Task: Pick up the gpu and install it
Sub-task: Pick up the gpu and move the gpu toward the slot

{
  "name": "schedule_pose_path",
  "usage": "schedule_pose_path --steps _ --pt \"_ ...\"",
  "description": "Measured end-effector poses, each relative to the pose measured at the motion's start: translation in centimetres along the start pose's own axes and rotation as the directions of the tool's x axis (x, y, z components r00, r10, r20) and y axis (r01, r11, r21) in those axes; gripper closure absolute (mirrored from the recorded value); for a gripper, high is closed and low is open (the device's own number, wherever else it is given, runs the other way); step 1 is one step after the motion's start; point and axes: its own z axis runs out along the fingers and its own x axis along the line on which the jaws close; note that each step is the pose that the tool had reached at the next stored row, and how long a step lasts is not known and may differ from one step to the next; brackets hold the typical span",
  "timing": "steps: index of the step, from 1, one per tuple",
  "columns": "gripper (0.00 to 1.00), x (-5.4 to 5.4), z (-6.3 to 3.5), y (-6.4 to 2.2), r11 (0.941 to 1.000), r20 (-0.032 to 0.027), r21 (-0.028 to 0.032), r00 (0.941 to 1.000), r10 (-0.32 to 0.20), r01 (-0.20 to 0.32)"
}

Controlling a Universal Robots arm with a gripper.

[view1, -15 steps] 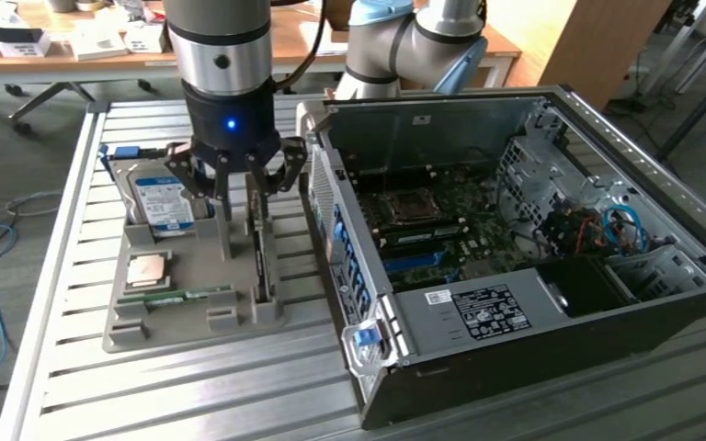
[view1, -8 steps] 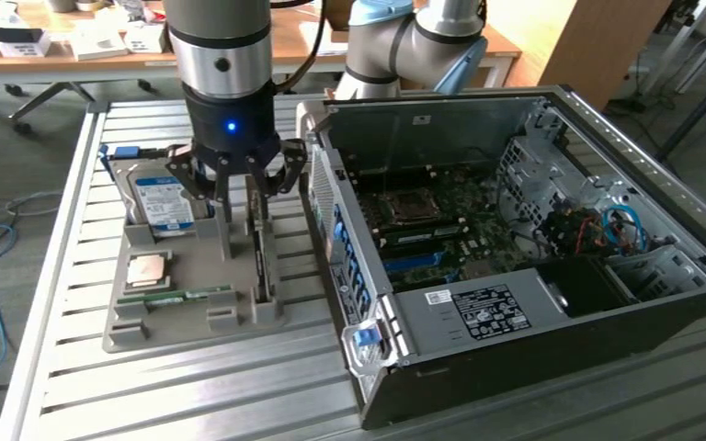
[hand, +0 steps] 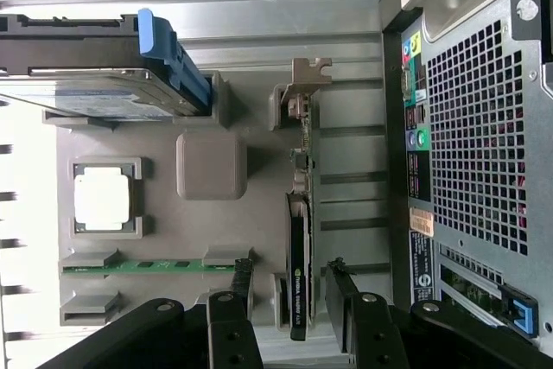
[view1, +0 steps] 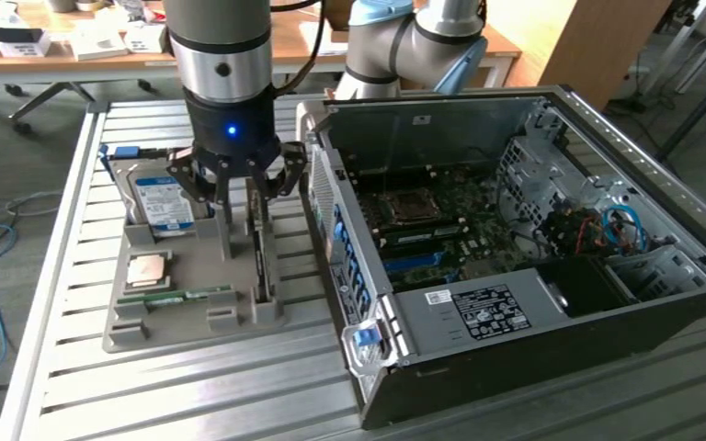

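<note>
The gpu [hand: 298, 239] stands on edge in a slot of the grey holder tray [hand: 346, 157], its silver bracket [hand: 304, 84] at one end. In the exterior view the gpu [view1: 258, 262] is a thin dark card upright on the tray's side nearest the computer case. My gripper [view1: 243, 207] hangs just above it, open. In the wrist view my gripper [hand: 289, 267] straddles the card, one black finger [hand: 242, 287] on one side and the other on the opposite side, apart from it. Nothing is held.
The open computer case [view1: 513, 248] lies at the exterior view's right of the tray [view1: 169, 335], motherboard [view1: 433, 225] exposed. On the tray are a hard drive [view1: 161, 202], a CPU [view1: 148, 269] and a green memory stick [view1: 181, 297]. The case's rear panel [hand: 475, 144] is close beside the gpu.
</note>
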Motion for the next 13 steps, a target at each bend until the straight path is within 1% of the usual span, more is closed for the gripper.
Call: schedule_pose_path --steps 5,10,13 --pt "0.53 0.0 0.36 -0.02 1.0000 0.0000 0.0000 1.0000 0.000 0.000" --pt "0.53 0.0 1.01 -0.05 1.0000 0.0000 0.0001 1.0000 0.000 0.000" --pt "0.53 0.0 1.12 -0.06 1.0000 -0.0002 0.0002 1.0000 0.000 0.000"
